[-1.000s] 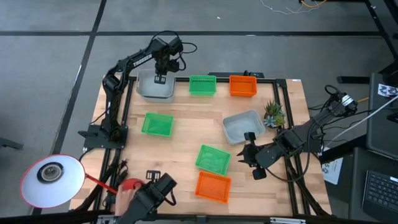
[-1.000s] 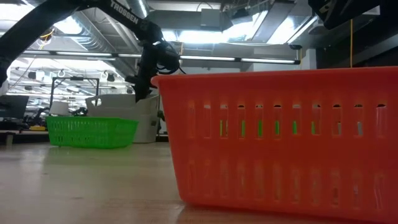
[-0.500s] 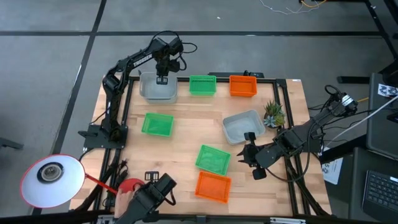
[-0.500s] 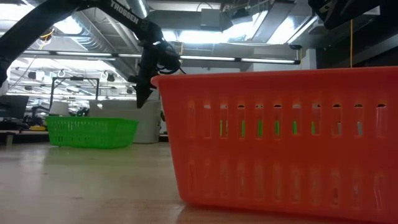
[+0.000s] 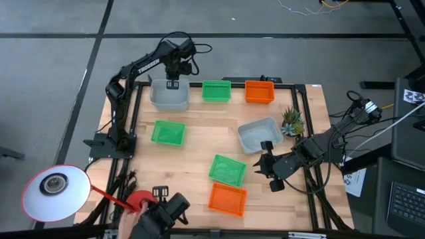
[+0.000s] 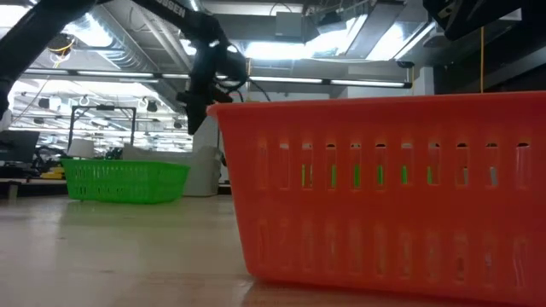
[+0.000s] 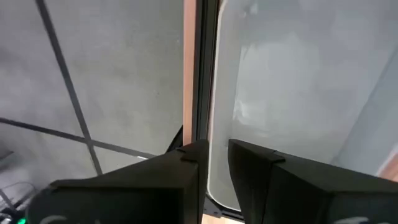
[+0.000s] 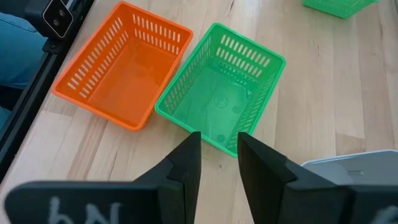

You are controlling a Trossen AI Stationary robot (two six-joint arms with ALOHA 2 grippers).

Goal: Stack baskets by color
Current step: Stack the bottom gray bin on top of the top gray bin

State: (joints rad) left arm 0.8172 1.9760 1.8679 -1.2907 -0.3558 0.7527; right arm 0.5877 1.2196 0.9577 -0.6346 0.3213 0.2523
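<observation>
Seven baskets show in the high view. Along the far edge stand a grey basket (image 5: pixel 169 96), a green one (image 5: pixel 216 91) and an orange one (image 5: pixel 259 91). A green basket (image 5: pixel 167 133), a grey one (image 5: pixel 259 135), a green one (image 5: pixel 227 169) and an orange one (image 5: pixel 228 198) lie nearer. My left gripper (image 5: pixel 172 83) hangs over the far-left grey basket's far wall (image 7: pixel 261 93), fingers slightly open and clear of it. My right gripper (image 8: pixel 217 152) hovers open beside the near green basket (image 8: pixel 221 84).
A small potted plant (image 5: pixel 292 121) stands right of the middle grey basket. A red disc (image 5: pixel 139 198) and a white round lamp (image 5: pixel 56 192) sit off the near left corner. Bare wood lies between the baskets at the table's middle.
My left gripper has let go of the far-left grey basket's far wall and risen clear of it. The grey basket has sunk lower and now sits squarer at the far left corner.
</observation>
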